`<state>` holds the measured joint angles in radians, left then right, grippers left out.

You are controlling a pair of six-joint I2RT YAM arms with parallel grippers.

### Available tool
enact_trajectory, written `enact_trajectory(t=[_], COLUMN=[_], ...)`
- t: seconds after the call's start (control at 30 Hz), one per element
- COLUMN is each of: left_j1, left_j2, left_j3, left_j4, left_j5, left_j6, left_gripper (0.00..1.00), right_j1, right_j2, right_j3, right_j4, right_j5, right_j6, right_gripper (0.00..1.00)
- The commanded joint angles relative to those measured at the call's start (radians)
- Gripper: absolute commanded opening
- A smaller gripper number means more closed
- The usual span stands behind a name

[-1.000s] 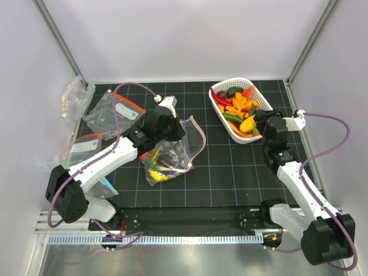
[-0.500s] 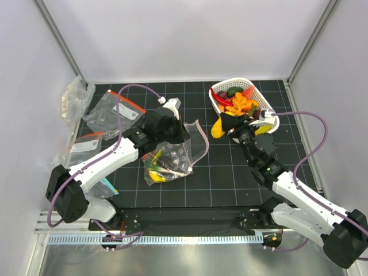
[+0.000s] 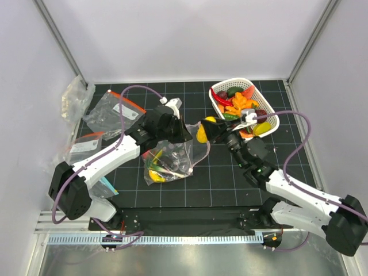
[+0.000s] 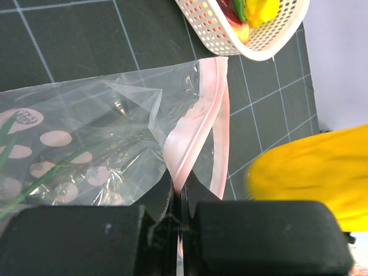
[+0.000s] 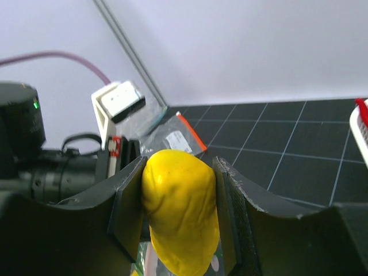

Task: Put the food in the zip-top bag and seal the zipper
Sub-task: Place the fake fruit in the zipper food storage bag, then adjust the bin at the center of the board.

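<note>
The left gripper point(image 4: 179, 201), jaws pressed together, pinches the pale pink zipper strip point(image 4: 201, 132) of the clear floppy plastic bag point(image 4: 109, 126), lifting its mouth off the mat. The right gripper point(image 5: 179, 195) clamps a glossy yellow toy fruit point(image 5: 181, 238) just beside that mouth. A good drop likely means centring the fruit over the opening and lowering it between the walls before the jaws spread.

The left arm point(image 3: 109, 158) and the right arm point(image 3: 294, 190) both have white link shells with black joints. A thin purple cable point(image 3: 136, 87) runs along each arm, and a small white box point(image 3: 172, 104) sits at the wrist. The fingers point(image 5: 129, 210) are flat dark grey plates.
</note>
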<state>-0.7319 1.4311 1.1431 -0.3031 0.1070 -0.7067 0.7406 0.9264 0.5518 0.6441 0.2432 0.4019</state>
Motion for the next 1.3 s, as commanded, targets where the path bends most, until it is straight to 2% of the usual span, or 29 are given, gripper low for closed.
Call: enact_trajectory(t=[0.0,0.1,0.13,0.2,0.23,0.3,0.37,0.53,0.6,0.7,0.87,1.0,1.13,1.23,1.27], left_j1=[0.029,0.042,0.043,0.043,0.046,0.046,0.049,0.049,0.049,0.049,0.048,0.048,0.049,0.048,0.049], left_j2=[-0.044,-0.086,-0.095,-0.123,-0.132,-0.158,-0.175,-0.224,-0.236,-0.261,-0.317,-0.371,-0.408,-0.416,-0.414], left_j3=[0.021,-0.002,-0.012,-0.022,-0.032,-0.042,-0.052,-0.078,-0.089,-0.101,-0.141,-0.193,-0.226,-0.236,-0.24], left_j4=[0.051,0.073,0.078,0.082,0.082,0.082,0.084,0.094,0.099,0.099,0.12,0.174,0.199,0.208,0.211], left_j5=[0.056,0.062,0.06,0.042,0.013,-0.01,-0.036,-0.09,-0.098,-0.151,-0.211,-0.257,-0.289,-0.293,-0.294], left_j6=[-0.03,-0.04,-0.04,-0.04,-0.04,-0.037,-0.036,-0.036,-0.033,-0.024,-0.023,-0.03,-0.033,-0.033,-0.033], left_gripper=[0.02,0.02,0.02,0.03,0.02,0.03,0.03,0.03,0.03,0.03,0.03,0.05,0.07,0.07,0.07], right_j1=[0.045,0.1,0.126,0.144,0.151,0.154,0.152,0.152,0.154,0.152,0.151,0.146,0.086,-0.009,-0.085], right_j2=[0.077,0.185,0.237,0.273,0.284,0.272,0.224,0.149,0.135,0.152,0.192,0.21,0.186,0.164,0.16], right_j3=[0.026,0.048,0.057,0.077,0.082,0.073,0.05,0.03,0.043,0.091,0.178,0.235,0.255,0.249,0.249], right_j4=[0.097,0.141,0.141,0.137,0.131,0.131,0.129,0.071,0.03,-0.079,-0.224,-0.34,-0.422,-0.467,-0.486], right_j5=[0.016,0.048,0.053,0.041,0.044,0.059,0.079,0.088,0.099,0.211,0.26,0.467,0.487,0.444,0.415], right_j6=[-0.055,-0.087,-0.104,-0.123,-0.127,-0.13,-0.138,-0.19,-0.215,-0.198,-0.189,-0.156,-0.143,-0.08,-0.054], right_gripper=[0.08,0.11,0.24,0.42,0.61,0.78,0.82,0.82,0.79,0.74,0.71,0.64,0.63,0.64,0.64])
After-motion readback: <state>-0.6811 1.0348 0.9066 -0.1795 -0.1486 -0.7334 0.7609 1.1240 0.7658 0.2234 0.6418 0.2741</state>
